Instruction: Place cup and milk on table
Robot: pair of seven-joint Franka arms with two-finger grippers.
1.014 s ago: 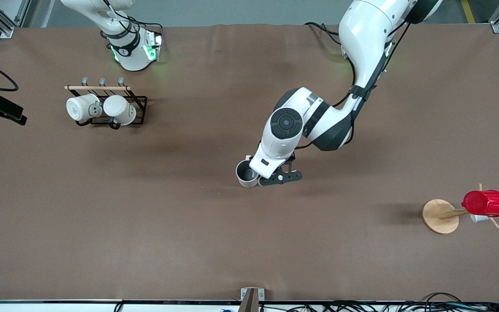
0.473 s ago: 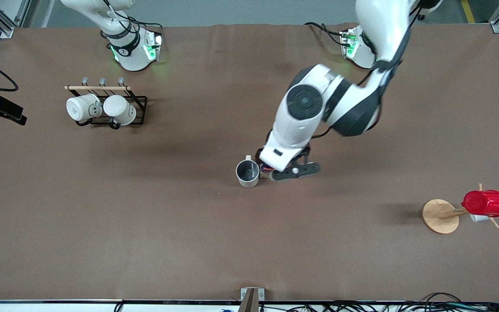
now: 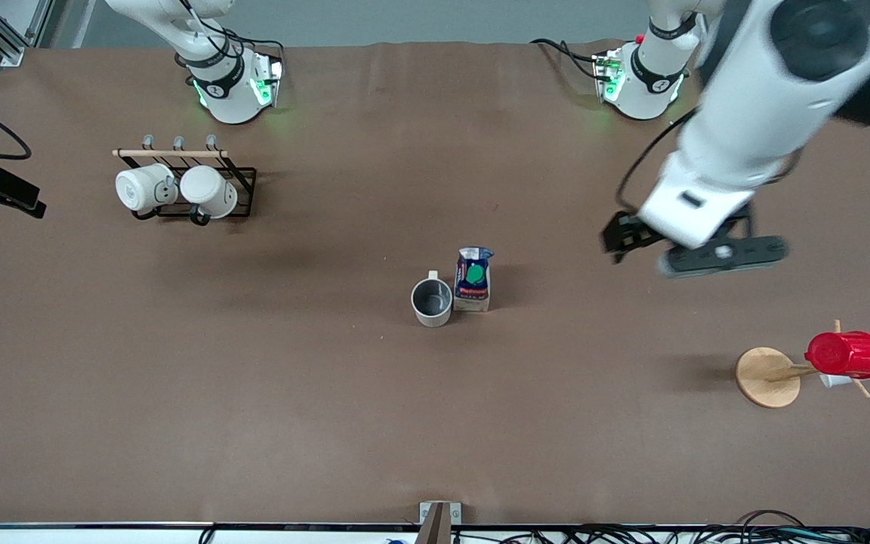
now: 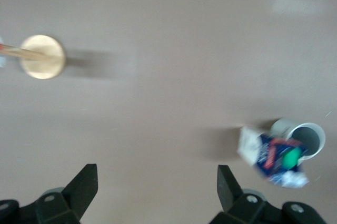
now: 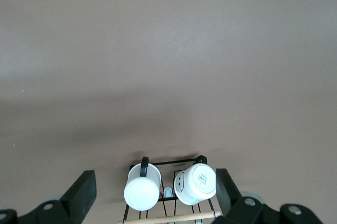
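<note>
Off-white grey-lined cup (image 3: 432,301) and blue-white milk carton (image 3: 473,280) stand touching mid brown-cloth tabletop (image 3: 254,393). Left gripper (image 3: 695,245) over the tabletop's left-arm end, fingers spread wide, empty; right gripper (image 5: 152,203) waits above the mug rack (image 5: 168,192), fingers wide, empty. Best retreat high, clear of the carton.

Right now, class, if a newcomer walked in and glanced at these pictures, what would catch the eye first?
Probably the milk carton upright beside the grey-lined cup mid-table. Next, the left gripper, open and empty, up over bare cloth toward the left arm's end. Then the red cup on its wooden stand.
</note>
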